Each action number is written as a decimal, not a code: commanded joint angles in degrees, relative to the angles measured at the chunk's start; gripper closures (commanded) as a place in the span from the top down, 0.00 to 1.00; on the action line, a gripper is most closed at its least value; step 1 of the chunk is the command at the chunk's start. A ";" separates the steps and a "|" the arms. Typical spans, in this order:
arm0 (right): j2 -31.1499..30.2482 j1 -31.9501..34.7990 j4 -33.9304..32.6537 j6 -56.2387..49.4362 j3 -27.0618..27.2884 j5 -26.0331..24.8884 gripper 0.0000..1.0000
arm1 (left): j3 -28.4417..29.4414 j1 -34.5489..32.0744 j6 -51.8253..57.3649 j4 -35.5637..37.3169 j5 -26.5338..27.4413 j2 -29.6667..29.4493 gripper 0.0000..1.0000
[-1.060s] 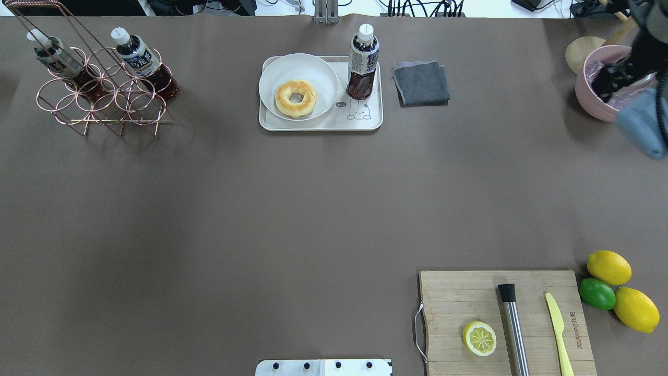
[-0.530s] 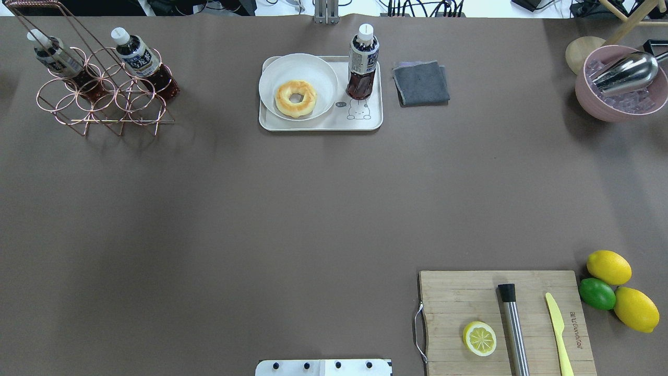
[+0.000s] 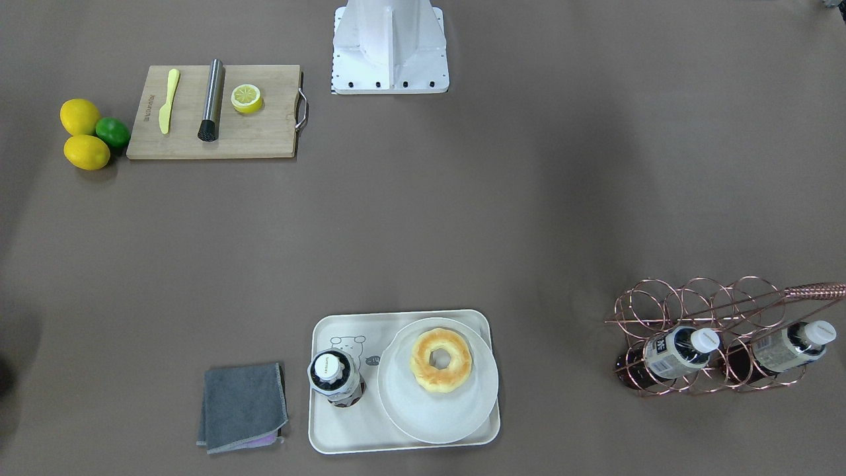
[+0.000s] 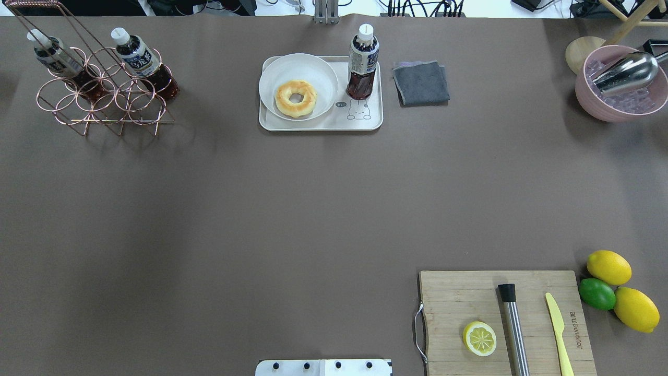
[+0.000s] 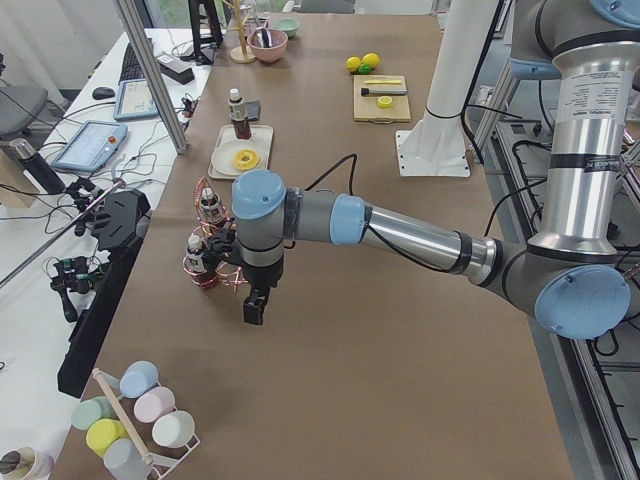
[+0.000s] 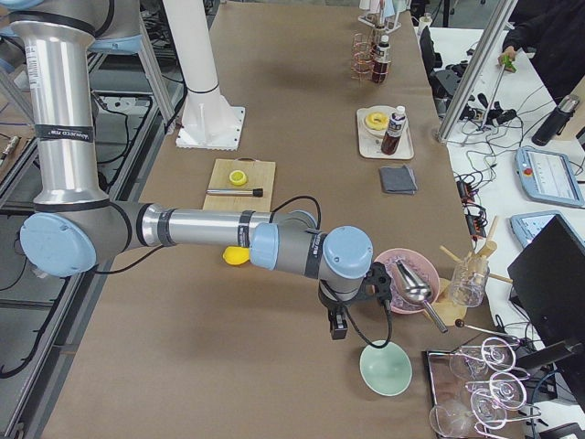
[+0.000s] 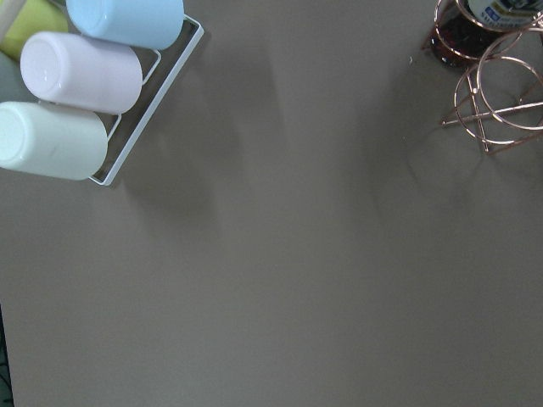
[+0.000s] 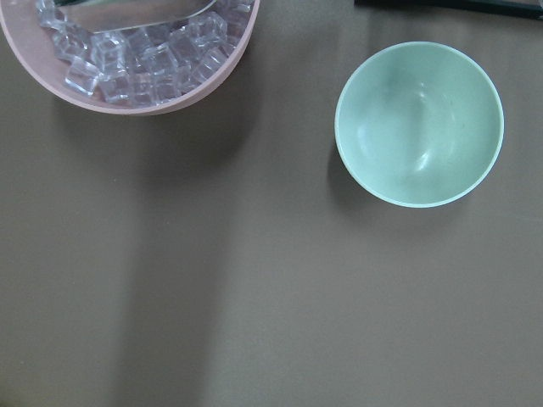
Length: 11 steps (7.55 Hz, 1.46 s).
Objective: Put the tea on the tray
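Observation:
One tea bottle stands upright on the cream tray, at its right end above the bear drawing; it also shows in the front-facing view on the tray. Two alike bottles stand upright in a copper wire rack at the far left. My left gripper shows only in the exterior left view, hanging over bare table beside the rack; I cannot tell its state. My right gripper shows only in the exterior right view, near the pink bowl; I cannot tell its state.
A white plate with a doughnut fills the tray's left part. A grey cloth lies to its right. A pink bowl of ice with a scoop, a green bowl, a cutting board, lemons and a cup rack stand around.
The right arm, seen blurred over the pink bowl at the overhead view's right edge, has moved out of that view. The bottle and tray have not moved.

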 commanded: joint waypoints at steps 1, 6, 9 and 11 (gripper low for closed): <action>0.04 0.16 -5.72 0.75 4.51 0.03 1.00 | -0.23 0.00 0.05 -0.19 -0.29 3.08 0.98; -0.14 0.16 -5.56 1.81 4.17 -0.06 1.00 | 3.21 0.00 0.05 -0.36 -0.11 3.08 0.98; 0.12 0.07 -5.47 2.42 4.17 -0.06 1.00 | 3.30 0.00 0.05 -0.36 -0.02 2.99 0.97; 0.12 0.07 -5.12 2.86 4.25 -0.49 1.00 | 3.30 0.09 0.05 -0.36 -0.02 2.90 0.98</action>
